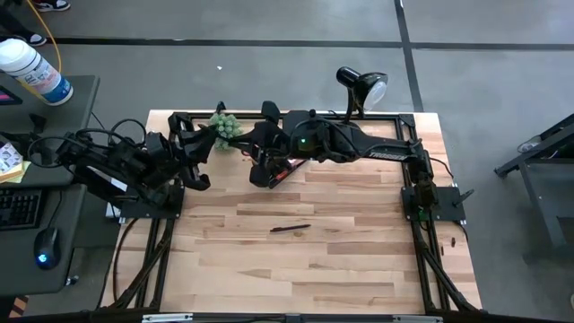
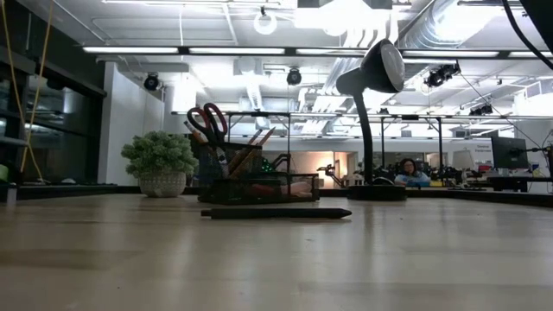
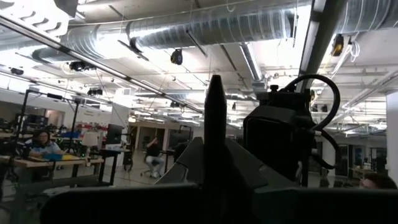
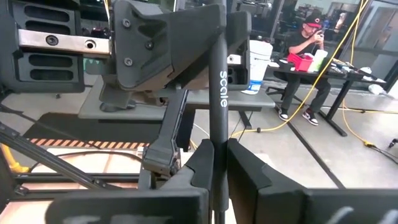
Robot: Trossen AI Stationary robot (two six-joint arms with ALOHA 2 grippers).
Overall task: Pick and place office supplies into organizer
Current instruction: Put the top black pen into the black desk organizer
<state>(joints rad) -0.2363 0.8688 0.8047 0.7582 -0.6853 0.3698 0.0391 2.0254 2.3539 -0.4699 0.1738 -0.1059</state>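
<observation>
Organizer point(image 2: 259, 186) sits at the far side of the table point(image 1: 305, 260), under the right arm in the high view, with the plant point(image 2: 160, 160) just beside it and the lamp point(image 2: 371, 104) further along the back edge. Already loaded, as seen from the low view: red-handled scissors point(image 2: 207, 121) standing upright, at least one orange pencil point(image 2: 251, 149) leaning out of a taller compartment. Other contents are too dark to tell apart.

Right hand point(image 4: 217, 155) is over the organizer, fingers pressed on a slim black pen point(image 4: 219, 93) held upright. Judged to be holding it still, well above the compartments; the tip is not inside.

Left hand point(image 3: 214, 155) is tucked back at the left rear corner, pointing up toward the ceiling, fingers pressed together. A thin dark upright shape shows between them, but I cannot tell if it is an item or part of the hand.

Left to do: one dark pen-like item point(image 1: 291, 228) lies loose in the middle of the table, well apart from the organizer. No other loose supplies visible. Estimate: task mostly done, one placement in hand, one pick remaining.
</observation>
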